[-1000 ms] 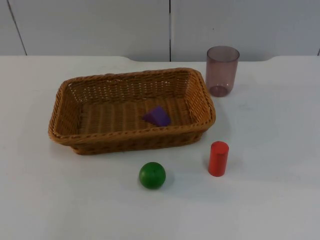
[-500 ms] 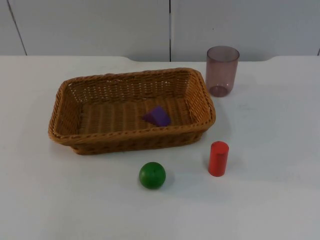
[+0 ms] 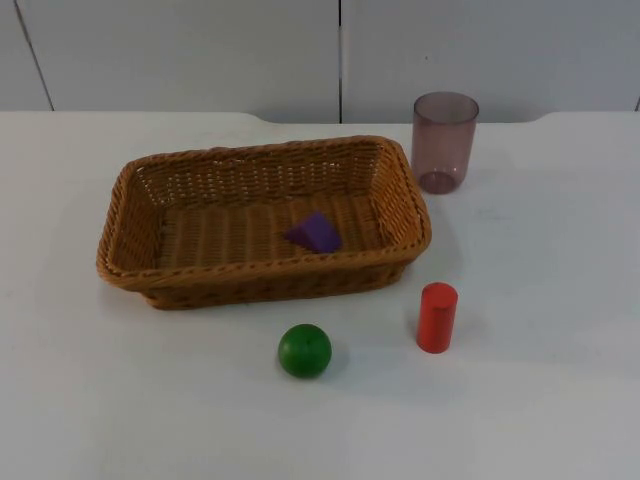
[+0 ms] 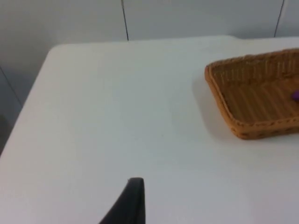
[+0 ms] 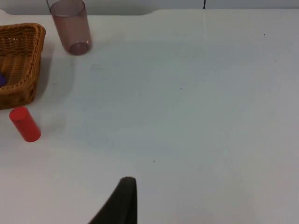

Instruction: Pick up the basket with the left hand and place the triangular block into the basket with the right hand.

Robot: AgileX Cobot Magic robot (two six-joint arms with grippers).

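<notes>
A brown wicker basket (image 3: 270, 285) rests on the white table, left of centre. The purple triangular block (image 3: 315, 233) lies inside it, on the floor toward the right end. In the left wrist view my left gripper (image 4: 133, 205) hangs over bare table well to the left of the basket (image 4: 252, 126), with a sliver of the block (image 4: 295, 95) showing. In the right wrist view my right gripper (image 5: 122, 203) is over bare table far to the right of the basket (image 5: 21, 88). Both arms wait away from the objects.
A green ball (image 3: 304, 350) sits just in front of the basket. A red cylinder (image 3: 436, 317) stands upright by the basket's front right corner, also seen from the right wrist (image 5: 25, 124). A translucent purple cup (image 3: 444, 140) stands behind the basket's right end.
</notes>
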